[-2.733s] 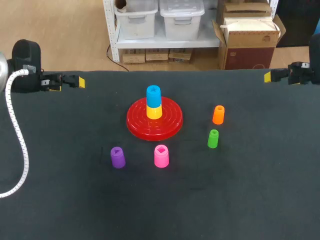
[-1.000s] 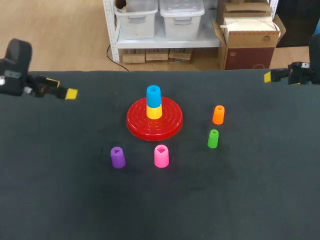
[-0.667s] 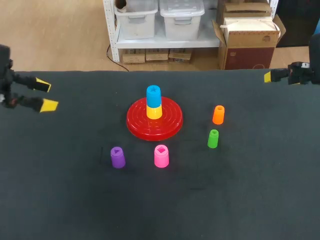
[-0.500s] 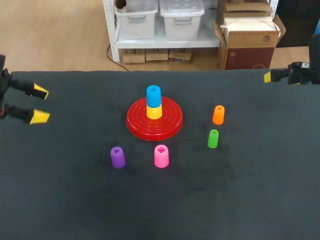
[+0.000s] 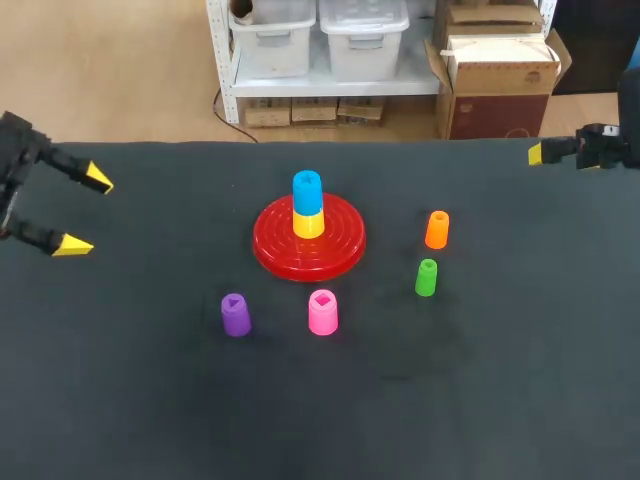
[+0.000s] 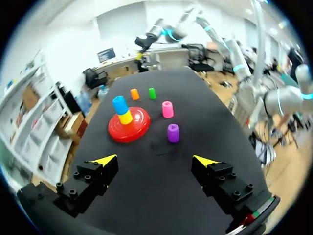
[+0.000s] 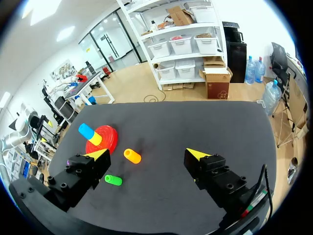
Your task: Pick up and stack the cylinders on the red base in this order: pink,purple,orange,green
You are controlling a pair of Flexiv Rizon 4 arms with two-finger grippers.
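Pink cylinder (image 6: 167,108), well ahead of left tool (image 6: 155,160), untouched

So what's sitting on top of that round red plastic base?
A yellow plastic cylinder stands at the middle of the red base, with a blue cylinder stacked on it. Any peg inside them is covered.

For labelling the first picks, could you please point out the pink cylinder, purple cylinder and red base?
pink cylinder (image 5: 322,316): head view, side wall.
purple cylinder (image 5: 236,320): head view, side wall.
red base (image 5: 344,248): head view, bare right disc.
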